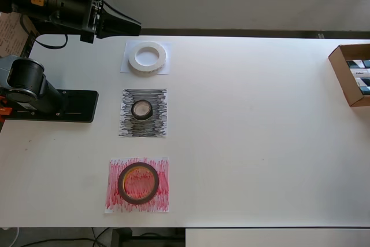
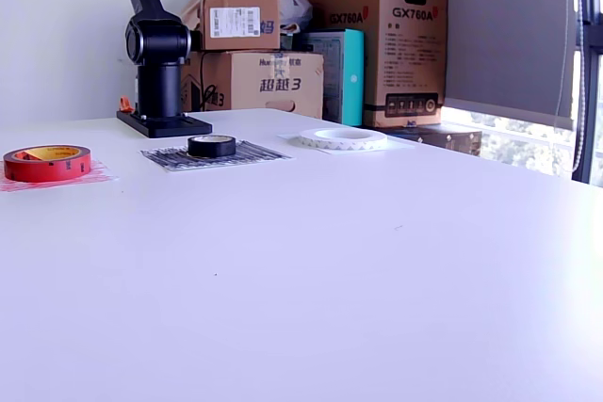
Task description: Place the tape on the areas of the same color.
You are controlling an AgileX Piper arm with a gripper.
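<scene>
— Where are the 3 rolls?

— From overhead, the white ring (image 1: 147, 57) lies on the plain white sheet (image 1: 164, 69), the small black roll (image 1: 141, 109) on the black-scribbled sheet (image 1: 144, 128), and the dark-red roll (image 1: 139, 183) on the red-scribbled sheet (image 1: 162, 198). The sheets run in 1 column down the white table (image 1: 254, 137).

— And your hand?

— My gripper (image 1: 132, 26) hangs beyond the table's far edge, near the white ring, touching nothing. Its fingers look drawn together to a dark point, with nothing between them.

— Anything else?

— My base (image 1: 55, 105) sits beside the black sheet, and a cardboard box (image 1: 350, 73) lies at the overhead view's right edge.
</scene>
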